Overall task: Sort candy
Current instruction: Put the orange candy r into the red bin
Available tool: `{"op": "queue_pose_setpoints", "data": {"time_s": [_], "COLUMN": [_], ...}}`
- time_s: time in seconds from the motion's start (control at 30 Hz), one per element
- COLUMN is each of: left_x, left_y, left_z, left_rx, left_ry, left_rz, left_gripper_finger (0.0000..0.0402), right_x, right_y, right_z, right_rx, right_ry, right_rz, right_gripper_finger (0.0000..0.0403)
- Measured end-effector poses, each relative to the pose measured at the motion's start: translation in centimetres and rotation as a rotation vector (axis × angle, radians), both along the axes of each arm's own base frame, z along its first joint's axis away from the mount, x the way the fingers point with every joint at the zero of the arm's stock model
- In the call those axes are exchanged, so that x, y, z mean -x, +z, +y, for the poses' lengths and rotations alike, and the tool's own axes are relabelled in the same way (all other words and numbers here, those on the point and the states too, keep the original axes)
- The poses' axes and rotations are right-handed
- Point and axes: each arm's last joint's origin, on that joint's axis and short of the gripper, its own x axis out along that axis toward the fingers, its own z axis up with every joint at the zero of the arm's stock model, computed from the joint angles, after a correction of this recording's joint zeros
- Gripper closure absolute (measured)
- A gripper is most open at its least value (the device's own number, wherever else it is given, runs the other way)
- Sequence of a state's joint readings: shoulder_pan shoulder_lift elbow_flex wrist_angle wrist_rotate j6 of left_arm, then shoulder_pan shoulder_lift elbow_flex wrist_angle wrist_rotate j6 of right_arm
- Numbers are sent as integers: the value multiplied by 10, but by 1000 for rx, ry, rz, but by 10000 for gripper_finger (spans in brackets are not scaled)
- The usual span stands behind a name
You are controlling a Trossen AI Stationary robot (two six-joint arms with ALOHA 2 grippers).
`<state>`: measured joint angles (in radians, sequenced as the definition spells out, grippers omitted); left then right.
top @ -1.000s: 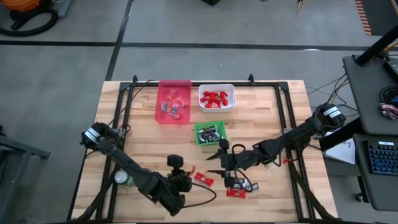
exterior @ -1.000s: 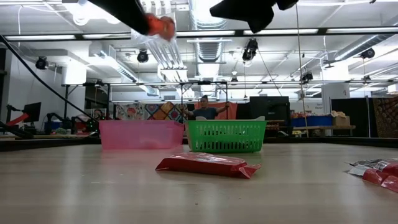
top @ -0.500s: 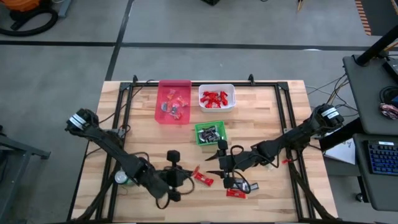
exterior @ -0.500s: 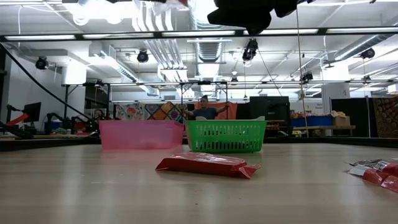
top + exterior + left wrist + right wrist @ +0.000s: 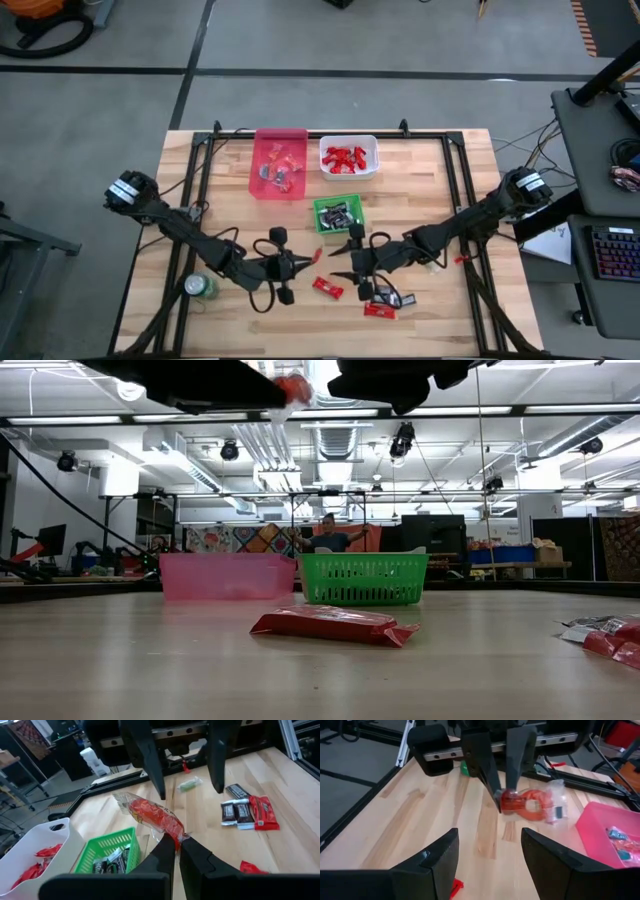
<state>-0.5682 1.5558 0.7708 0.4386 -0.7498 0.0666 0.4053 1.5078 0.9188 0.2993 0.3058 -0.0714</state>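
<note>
Pale wooden planking is forming the table top (image 5: 430, 170), with a black metal frame running along its edges. Using the small green plastic basket (image 5: 338, 214) as the landmark: it is sitting near the table's middle, holding dark black-and-silver wrapped sweets (image 5: 339, 213). Just behind it, toward the far edge, a white plastic bin (image 5: 349, 157) is holding red wrapped sweets (image 5: 345, 157), and beside that a pink plastic bin (image 5: 279, 163) is holding a few mixed pieces.

The left gripper (image 5: 296, 267) is hanging above the table on the near-left side of the green basket. Its fingers (image 5: 165, 854) are pressed together, clamped on the end of a crinkly red-and-clear wrapped candy (image 5: 151, 814), which is sticking forward beyond the fingertips, off the table.

The right gripper (image 5: 348, 257) is hovering just near of the green basket, facing the left one, with its fingers (image 5: 551, 856) standing partly open and nothing between them; the held candy is hanging in front of that gap, not touching it.

Nearer than the basket, a flat red wrapped candy (image 5: 327, 288) is lying on the wood, and a cluster of red and dark wrapped sweets (image 5: 385, 299) is lying under the right arm. A green round can (image 5: 201, 286) is standing far to the basket's near-left.
</note>
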Motion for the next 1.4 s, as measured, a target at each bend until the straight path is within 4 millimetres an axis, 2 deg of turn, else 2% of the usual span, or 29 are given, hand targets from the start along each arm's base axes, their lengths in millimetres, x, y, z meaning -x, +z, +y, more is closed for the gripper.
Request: {"op": "queue_pose_setpoints", "data": {"time_s": [1.1,1.4], "left_x": [0,-2], "left_y": [0,9], "left_z": [0,19], "left_rx": [10,40], "left_ry": [0,68], "left_rz": [-4,-1], "left_gripper_finger": [401,401], "right_x": [0,1], "right_y": [0,-1], "right_z": [0,0], "right_rx": [0,10], "right_ry": [0,-2], "right_rz": [0,21], "right_gripper_finger": [197,197]}}
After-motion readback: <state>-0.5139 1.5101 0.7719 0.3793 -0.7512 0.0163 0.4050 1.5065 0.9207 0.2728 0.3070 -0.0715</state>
